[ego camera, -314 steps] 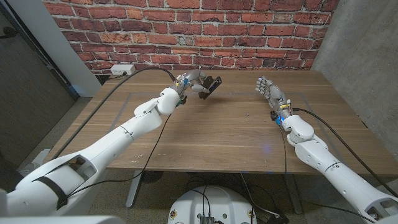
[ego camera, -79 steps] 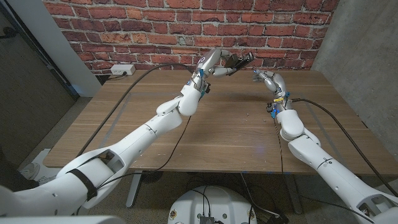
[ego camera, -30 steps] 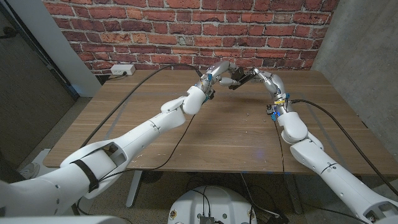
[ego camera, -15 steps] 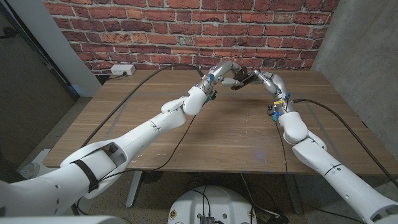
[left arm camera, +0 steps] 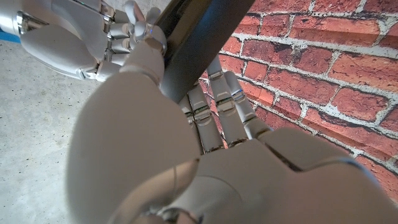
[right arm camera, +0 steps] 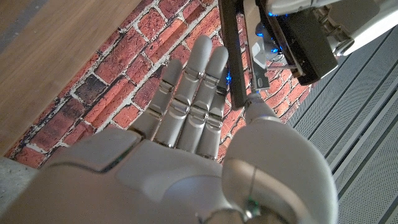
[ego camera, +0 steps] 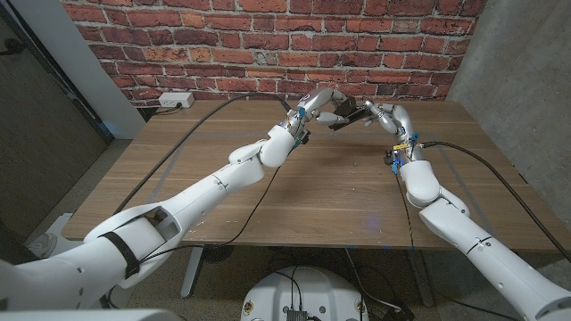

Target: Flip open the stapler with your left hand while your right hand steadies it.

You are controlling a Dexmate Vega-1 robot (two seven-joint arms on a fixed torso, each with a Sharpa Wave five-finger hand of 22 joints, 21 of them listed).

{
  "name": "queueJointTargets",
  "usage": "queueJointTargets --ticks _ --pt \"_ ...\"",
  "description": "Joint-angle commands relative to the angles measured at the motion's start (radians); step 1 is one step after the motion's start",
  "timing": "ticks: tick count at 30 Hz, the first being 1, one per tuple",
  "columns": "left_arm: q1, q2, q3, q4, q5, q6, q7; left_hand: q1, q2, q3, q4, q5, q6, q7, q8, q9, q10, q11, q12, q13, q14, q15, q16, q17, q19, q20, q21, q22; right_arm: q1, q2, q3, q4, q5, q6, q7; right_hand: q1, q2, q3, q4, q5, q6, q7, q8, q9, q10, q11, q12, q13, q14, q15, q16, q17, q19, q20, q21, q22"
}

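Note:
Above the far middle of the wooden table point(ego camera: 312, 196), my left hand point(ego camera: 321, 100) grips a black stapler point(ego camera: 344, 115) and holds it in the air. My right hand point(ego camera: 385, 114) meets it from the other side, with the stapler's free end between its thumb and straight fingers. In the left wrist view my left hand point(left arm camera: 186, 155) wraps its fingers around the dark stapler point(left arm camera: 186, 50), and the right hand point(left arm camera: 74, 37) is close beyond it. In the right wrist view my right hand point(right arm camera: 193, 124) has the stapler point(right arm camera: 231, 56) against its thumb, with the left hand point(right arm camera: 348, 18) behind.
A red brick wall point(ego camera: 268, 45) stands right behind the table's far edge. A white power strip point(ego camera: 176, 100) sits at the back left. Black cables point(ego camera: 205, 102) run along both arms over the tabletop.
Over ten seconds my left hand carried the stapler up and right, and my right hand came in to meet it. In the last second both hands barely moved.

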Motion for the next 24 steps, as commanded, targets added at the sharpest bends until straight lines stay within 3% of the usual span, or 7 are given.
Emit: queueJointTargets --ticks 1,6,12,17,24 --pt "0.02 0.001 -0.016 -0.009 0.048 -0.02 0.079 0.019 0.027 0.057 0.047 0.007 0.082 -0.02 0.003 0.004 0.092 -0.089 -0.003 0.001 0.148 -0.228 -0.004 0.004 -0.008 -0.002 0.009 -0.003 -0.022 0.006 0.011 -0.025 -0.032 -0.005 -0.049 0.108 0.06 0.028 -0.032 0.005 0.065 -0.03 0.023 0.068 0.02 -0.004 0.016 0.024 0.008 -0.054 0.027 0.034 0.004 -0.015 0.02 0.003" --pt "0.034 -0.013 -0.014 0.015 0.154 -0.042 0.272 0.019 0.026 0.058 0.047 0.007 0.088 -0.018 0.002 0.003 0.095 -0.093 -0.006 0.001 0.149 -0.228 -0.007 0.007 -0.008 -0.006 0.012 -0.007 -0.027 0.008 0.018 -0.017 -0.001 0.022 -0.03 0.125 0.058 0.025 -0.027 0.005 0.069 -0.019 0.031 0.079 0.032 -0.003 0.028 0.043 0.01 -0.055 0.045 0.059 0.002 -0.019 0.035 0.003" --pt "0.043 -0.034 -0.017 0.049 0.187 -0.07 0.416 0.017 0.024 0.058 0.048 0.008 0.089 -0.02 -0.001 0.001 0.094 -0.091 -0.008 0.004 0.146 -0.229 -0.011 0.01 -0.011 -0.007 0.015 -0.011 -0.031 0.013 0.021 -0.011 0.013 0.037 -0.022 0.139 0.053 0.025 -0.026 0.005 0.075 -0.013 0.038 0.088 0.039 -0.001 0.037 0.059 0.009 -0.055 0.053 0.073 0.002 -0.022 0.049 0.003" --pt "0.045 -0.042 -0.019 0.065 0.193 -0.098 0.485 0.015 0.023 0.058 0.048 0.008 0.089 -0.026 -0.002 0.001 0.094 -0.097 -0.011 0.006 0.145 -0.229 -0.014 0.013 -0.013 -0.008 0.017 -0.015 -0.033 0.018 0.025 -0.003 0.039 0.049 -0.006 0.145 0.051 0.026 -0.025 0.005 0.076 -0.012 0.041 0.093 0.04 0.001 0.041 0.068 0.008 -0.055 0.055 0.08 0.001 -0.022 0.056 0.003" --pt "0.048 -0.041 -0.02 0.058 0.175 -0.143 0.501 0.013 0.023 0.06 0.05 0.009 0.089 -0.028 -0.003 0.003 0.094 -0.096 -0.014 0.01 0.145 -0.229 -0.018 0.018 -0.014 -0.011 0.021 -0.021 -0.027 0.03 0.027 0.016 0.078 0.064 0.016 0.153 0.049 0.027 -0.022 0.005 0.076 -0.009 0.045 0.102 0.04 0.001 0.046 0.083 0.01 -0.056 0.058 0.089 -0.001 -0.023 0.067 0.002"
